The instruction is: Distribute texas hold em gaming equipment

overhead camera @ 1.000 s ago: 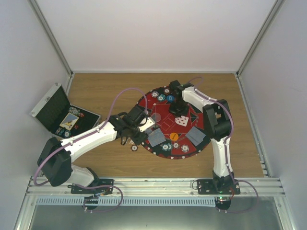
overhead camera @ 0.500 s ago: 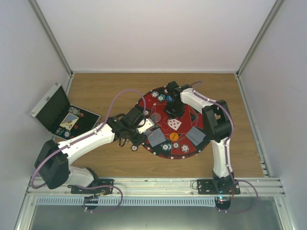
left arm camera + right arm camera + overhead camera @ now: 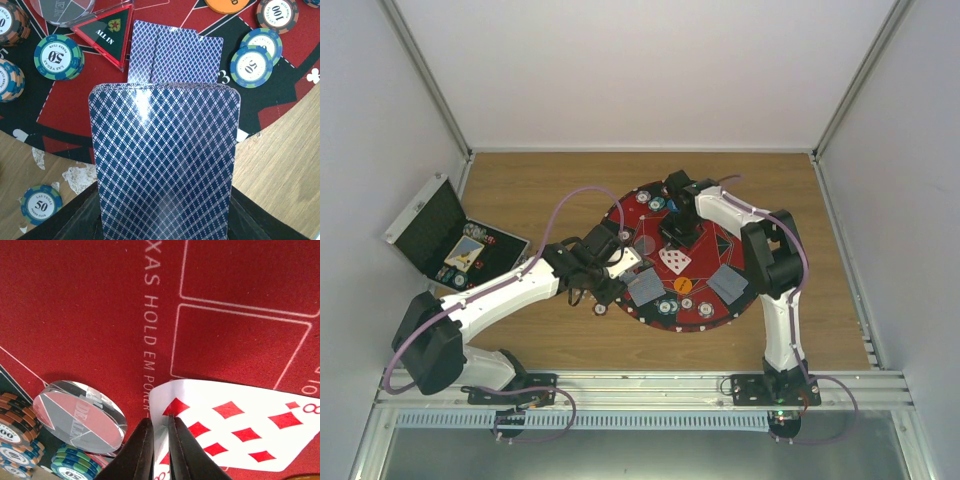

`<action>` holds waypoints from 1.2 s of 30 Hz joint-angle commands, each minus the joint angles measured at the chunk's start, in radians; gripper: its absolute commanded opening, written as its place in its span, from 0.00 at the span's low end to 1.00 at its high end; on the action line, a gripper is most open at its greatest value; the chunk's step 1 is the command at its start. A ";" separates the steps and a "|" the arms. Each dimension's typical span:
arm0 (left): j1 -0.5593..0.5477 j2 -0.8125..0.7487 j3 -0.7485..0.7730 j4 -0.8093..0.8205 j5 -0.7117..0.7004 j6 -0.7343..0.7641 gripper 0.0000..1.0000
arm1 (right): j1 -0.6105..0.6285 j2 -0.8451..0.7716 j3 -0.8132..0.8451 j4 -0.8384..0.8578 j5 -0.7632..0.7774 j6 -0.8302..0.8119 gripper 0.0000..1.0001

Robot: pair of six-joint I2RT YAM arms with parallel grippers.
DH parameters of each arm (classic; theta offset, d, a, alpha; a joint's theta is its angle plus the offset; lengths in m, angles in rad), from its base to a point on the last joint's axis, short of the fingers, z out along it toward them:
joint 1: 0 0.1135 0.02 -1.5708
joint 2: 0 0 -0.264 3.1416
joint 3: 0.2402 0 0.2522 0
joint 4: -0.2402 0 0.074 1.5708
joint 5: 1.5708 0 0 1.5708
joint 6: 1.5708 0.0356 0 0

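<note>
The left gripper (image 3: 162, 225) had its jaws partly open and clamped on a deck of cards (image 3: 162, 150) with blue criss-cross backs. The deck stuck out past the jaws, over the edge of the red mat (image 3: 65, 110). Just past it, two more face-down cards (image 3: 175, 55) lay on the mat. Beside them sat a triangle marker (image 3: 107, 32) that said "ALL IN". A green chip (image 3: 57, 56) said "LAS VEGAS POKER CLUB" and "50". Another chip (image 3: 277, 14) said "100". The mat's white letters read "HOLD EM".

The right gripper (image 3: 159, 450) had its jaws almost together, pinching a corner of the face-up eight of diamonds (image 3: 240, 435). A clear disc (image 3: 80, 415) lay near.
</note>
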 commanded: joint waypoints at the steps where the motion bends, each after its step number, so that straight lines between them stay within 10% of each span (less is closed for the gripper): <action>1: 0.007 -0.003 0.000 0.042 -0.008 0.006 0.54 | 0.010 -0.025 -0.013 0.020 -0.024 0.016 0.13; 12: 0.008 -0.002 0.004 0.036 -0.018 0.006 0.54 | 0.008 -0.108 0.067 -0.028 0.076 -0.080 0.55; 18: -0.002 0.032 0.036 0.034 -0.026 0.025 0.54 | -0.025 -0.256 0.022 0.016 0.172 -0.409 0.79; 25: -0.032 0.070 0.080 0.038 -0.022 0.034 0.54 | -0.046 -0.431 -0.245 0.105 -0.254 -0.961 0.90; 36: -0.051 0.076 0.072 0.043 -0.021 0.045 0.54 | 0.011 -0.391 -0.350 0.115 -0.512 -1.056 0.90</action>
